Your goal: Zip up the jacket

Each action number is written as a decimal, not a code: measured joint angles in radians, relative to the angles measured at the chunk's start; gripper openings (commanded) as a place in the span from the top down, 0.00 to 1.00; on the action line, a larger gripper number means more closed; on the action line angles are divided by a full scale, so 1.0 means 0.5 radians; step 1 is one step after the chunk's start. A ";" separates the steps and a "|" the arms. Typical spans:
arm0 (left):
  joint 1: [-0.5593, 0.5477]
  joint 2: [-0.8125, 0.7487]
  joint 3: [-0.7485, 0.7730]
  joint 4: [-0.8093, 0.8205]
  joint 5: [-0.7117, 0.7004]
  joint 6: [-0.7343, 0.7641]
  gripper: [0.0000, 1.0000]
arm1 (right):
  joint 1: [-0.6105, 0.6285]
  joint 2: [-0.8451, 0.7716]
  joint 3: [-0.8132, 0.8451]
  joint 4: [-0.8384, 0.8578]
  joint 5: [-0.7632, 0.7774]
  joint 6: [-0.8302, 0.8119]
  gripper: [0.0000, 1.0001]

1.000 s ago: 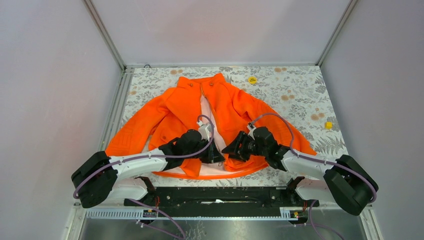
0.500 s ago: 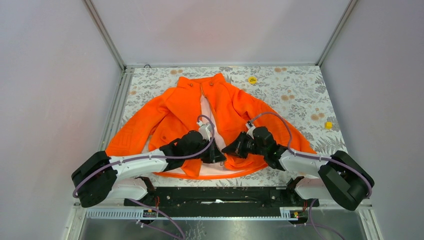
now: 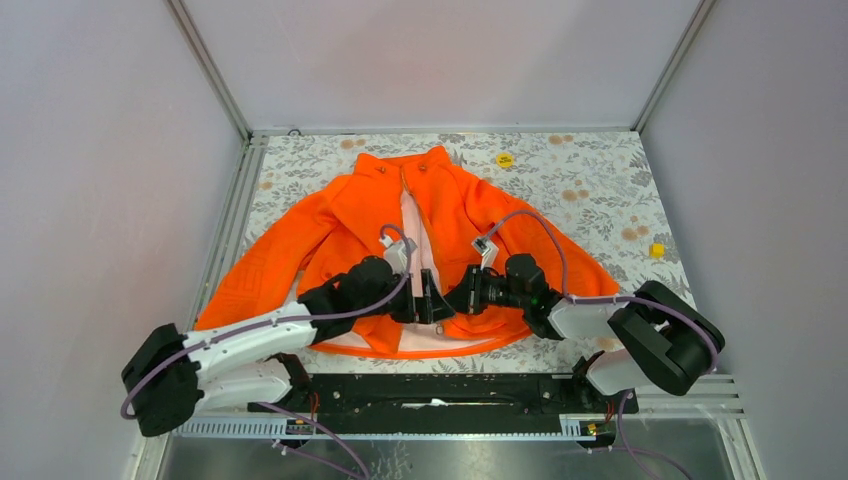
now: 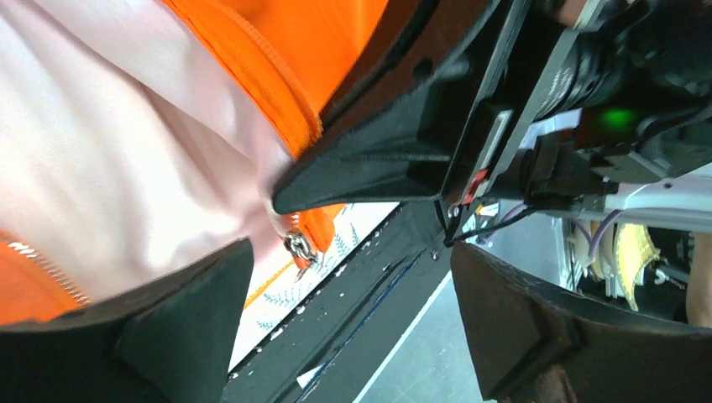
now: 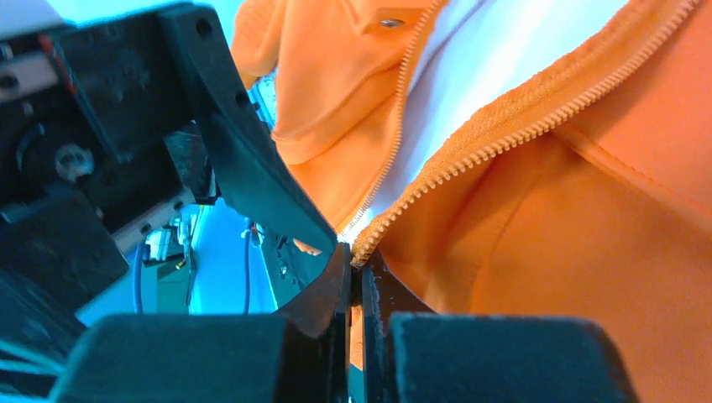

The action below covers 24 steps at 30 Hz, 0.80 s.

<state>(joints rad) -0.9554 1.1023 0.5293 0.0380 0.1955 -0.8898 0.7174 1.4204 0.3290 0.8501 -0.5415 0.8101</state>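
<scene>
At the near hem of the jacket point(image 3: 470, 215): right gripper point(image 5: 357, 277) pinches the right zipper edge point(image 5: 504, 134), probably to anchor it taut; left gripper point(image 4: 348, 252) gapes wide by the slider point(image 4: 299, 247), likely lining up a grab.

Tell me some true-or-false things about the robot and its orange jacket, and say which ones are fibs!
1. The jacket lies open, with its white lining showing. True.
2. The right gripper is open and holds nothing. False: it is shut on the jacket's zipper edge.
3. The left gripper is open. True.
4. The yellow cube sits on the jacket. False: it lies on the table, apart from the jacket.
</scene>
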 measured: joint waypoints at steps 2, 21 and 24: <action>0.049 -0.110 0.063 -0.176 -0.002 0.031 0.01 | -0.001 0.000 -0.007 0.070 -0.032 -0.048 1.00; 0.739 0.241 0.594 -1.695 0.225 0.330 0.34 | -0.006 0.158 -0.119 0.577 -0.198 -0.076 1.00; 0.730 0.397 0.725 -1.867 0.220 0.405 0.36 | -0.007 0.191 -0.120 0.606 -0.210 -0.064 1.00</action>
<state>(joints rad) -0.5903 1.3010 0.8917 -0.8955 0.3054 -0.6872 0.7139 1.5158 0.2691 1.1530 -0.6464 0.7780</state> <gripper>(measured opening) 0.662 0.044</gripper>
